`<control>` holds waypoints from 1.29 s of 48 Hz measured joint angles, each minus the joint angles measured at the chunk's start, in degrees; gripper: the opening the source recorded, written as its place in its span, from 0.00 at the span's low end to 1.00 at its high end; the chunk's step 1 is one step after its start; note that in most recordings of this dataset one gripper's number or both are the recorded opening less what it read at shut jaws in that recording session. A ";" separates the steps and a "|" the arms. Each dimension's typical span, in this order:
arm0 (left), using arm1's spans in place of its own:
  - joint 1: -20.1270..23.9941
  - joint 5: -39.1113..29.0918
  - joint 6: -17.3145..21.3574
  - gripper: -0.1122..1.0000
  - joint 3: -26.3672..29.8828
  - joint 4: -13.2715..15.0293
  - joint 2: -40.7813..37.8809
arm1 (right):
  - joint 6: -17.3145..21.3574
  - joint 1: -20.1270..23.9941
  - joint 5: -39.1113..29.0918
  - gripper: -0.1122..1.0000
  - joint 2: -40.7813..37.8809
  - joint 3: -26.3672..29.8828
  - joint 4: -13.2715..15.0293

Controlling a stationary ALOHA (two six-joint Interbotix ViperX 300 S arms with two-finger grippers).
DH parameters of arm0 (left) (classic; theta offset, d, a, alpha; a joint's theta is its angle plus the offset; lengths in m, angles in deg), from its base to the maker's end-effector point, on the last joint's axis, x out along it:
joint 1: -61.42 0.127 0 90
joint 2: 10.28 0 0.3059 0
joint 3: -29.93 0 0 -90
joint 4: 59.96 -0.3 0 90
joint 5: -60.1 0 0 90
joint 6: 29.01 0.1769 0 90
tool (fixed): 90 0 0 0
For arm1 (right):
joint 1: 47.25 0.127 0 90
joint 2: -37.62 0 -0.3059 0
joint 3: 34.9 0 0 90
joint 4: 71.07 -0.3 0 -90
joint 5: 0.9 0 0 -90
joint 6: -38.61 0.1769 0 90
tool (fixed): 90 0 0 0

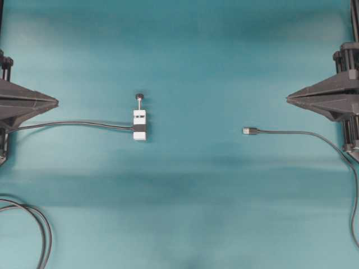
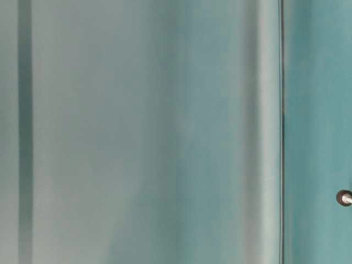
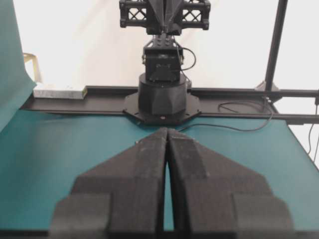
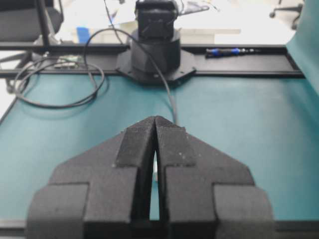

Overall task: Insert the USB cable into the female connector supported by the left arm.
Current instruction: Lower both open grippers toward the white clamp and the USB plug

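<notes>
Two grippers, left and right, both pinched closed, empty, at opposite mat edges. One female connector left of centre; one USB cable right; bare mat between.

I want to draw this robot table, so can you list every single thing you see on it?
Female connector: one, white block with black socket end, left of the table's middle.
Pin: one, thin with a black knob, sticking out of the connector's far end.
Connector's cable: one, dark, running left from the block.
USB cable: one, dark grey with a silver plug, lying right of middle.
Looped cables: black, bottom-left corner.
Table: one, teal.
Left hand: one, black, shut, left edge, holding nothing.
Right hand: one, black, shut, right edge, holding nothing.
</notes>
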 measured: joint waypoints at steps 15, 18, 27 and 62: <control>-1.23 -17.93 0.18 0.08 1.76 0.70 -0.18 | 4.04 0.26 -6.42 0.10 0.00 -0.09 0.09; -1.23 -19.16 0.18 0.08 1.93 0.70 -0.18 | 4.39 0.26 -8.79 0.10 0.00 0.00 0.09; 0.09 -19.69 0.18 0.08 2.29 0.70 -1.76 | 4.57 -0.18 -14.59 0.10 0.00 1.49 0.18; 2.46 -19.78 0.09 0.85 3.25 0.70 -10.72 | 9.05 -1.85 -18.81 0.10 -7.38 2.37 0.26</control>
